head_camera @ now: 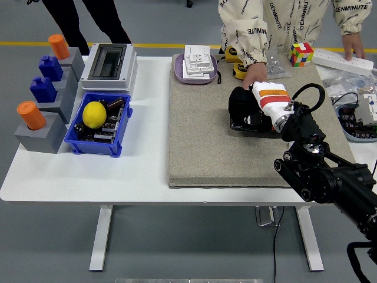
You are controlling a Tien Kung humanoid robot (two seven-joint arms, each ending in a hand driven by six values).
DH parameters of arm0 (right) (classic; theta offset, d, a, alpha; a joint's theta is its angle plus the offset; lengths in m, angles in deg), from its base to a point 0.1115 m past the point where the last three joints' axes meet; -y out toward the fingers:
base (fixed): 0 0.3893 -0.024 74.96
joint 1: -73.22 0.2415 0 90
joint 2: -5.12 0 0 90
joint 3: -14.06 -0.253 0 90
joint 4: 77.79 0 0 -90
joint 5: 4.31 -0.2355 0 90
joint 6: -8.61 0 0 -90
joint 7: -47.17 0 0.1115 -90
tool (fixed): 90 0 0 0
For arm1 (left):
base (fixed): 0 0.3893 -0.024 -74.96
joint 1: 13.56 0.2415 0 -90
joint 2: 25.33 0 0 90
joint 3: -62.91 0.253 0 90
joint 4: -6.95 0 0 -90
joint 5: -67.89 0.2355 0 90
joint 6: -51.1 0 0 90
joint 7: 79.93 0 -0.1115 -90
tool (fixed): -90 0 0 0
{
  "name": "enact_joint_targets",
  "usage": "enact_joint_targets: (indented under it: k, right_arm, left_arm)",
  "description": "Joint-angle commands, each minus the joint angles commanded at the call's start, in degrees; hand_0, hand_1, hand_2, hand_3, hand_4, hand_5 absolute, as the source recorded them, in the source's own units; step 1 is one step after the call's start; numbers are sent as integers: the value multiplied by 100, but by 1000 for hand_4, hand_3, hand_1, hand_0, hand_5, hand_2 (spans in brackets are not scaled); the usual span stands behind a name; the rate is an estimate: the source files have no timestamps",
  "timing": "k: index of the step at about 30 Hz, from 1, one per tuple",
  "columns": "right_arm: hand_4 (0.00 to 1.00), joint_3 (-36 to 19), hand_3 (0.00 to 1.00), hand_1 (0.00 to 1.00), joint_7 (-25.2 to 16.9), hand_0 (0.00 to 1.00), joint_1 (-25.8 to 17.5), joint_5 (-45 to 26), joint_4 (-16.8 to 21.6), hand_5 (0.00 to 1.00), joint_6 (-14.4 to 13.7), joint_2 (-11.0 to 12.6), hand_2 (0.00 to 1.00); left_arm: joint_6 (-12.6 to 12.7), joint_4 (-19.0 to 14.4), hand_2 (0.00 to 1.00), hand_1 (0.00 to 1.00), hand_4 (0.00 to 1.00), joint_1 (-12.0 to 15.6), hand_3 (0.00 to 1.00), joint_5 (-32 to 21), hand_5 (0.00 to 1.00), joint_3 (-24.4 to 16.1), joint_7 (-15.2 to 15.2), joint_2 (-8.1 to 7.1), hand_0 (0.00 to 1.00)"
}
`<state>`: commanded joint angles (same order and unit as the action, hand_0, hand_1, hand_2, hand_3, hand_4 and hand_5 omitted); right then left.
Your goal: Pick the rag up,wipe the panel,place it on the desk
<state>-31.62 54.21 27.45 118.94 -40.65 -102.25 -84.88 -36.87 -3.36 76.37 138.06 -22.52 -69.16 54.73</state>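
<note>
1. You saw the right hand (254, 106) in the right middle of the frame, resting on the left end of the black panel (254, 123), which lay on the grey mat (200, 130).
2. Its fingers were closed on a black rag (240, 101), and the rag was pressed on the panel's upper left corner.
3. The right arm (318, 168) came in from the lower right corner of the frame, reaching over the mat's right side.
4. A person's hand (255, 73) touched the mat just above the rag, near the top center of the frame; the person's other hand (352, 46) rested on a white power strip (343, 61) at the upper right.
5. At the left of the frame, a blue bin (97, 124) held a yellow lemon (93, 114).
6. A colored cube (300, 54) stood at the table's far edge, upper right.
</note>
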Motion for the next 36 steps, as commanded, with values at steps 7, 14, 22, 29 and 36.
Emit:
enact_joint_targets:
  k: [7, 14, 22, 29, 36]
  right_arm:
    - [998, 166, 428, 360, 1, 280, 47, -37, 4, 116, 0, 0, 419]
    - [998, 328, 428, 360, 4, 280, 87, -78, 41, 115, -1, 0, 419]
    - [998, 334, 427, 360, 15, 280, 108, -85, 26, 115, 24, 0, 419]
    - [998, 159, 427, 361, 14, 280, 84, -41, -62, 115, 38, 5, 419]
    - [998, -24, 428, 361, 9, 281, -33, 20, -128, 114, 52, 300, 420]
  left_arm:
    - [0, 0, 737, 693, 596, 1, 564, 9, 470, 2, 0, -8, 645]
    - [-5, 0, 736, 694, 596, -8, 564, -5, 469, 29, -5, -9, 646]
    - [-1, 0, 737, 694, 595, 1, 564, 10, 469, 4, 1, -7, 649]
    - [-1, 0, 737, 694, 595, 7, 564, 20, 470, -11, 1, -3, 650]
    - [-4, 0, 737, 694, 595, 9, 564, -3, 470, 10, -14, 3, 649]
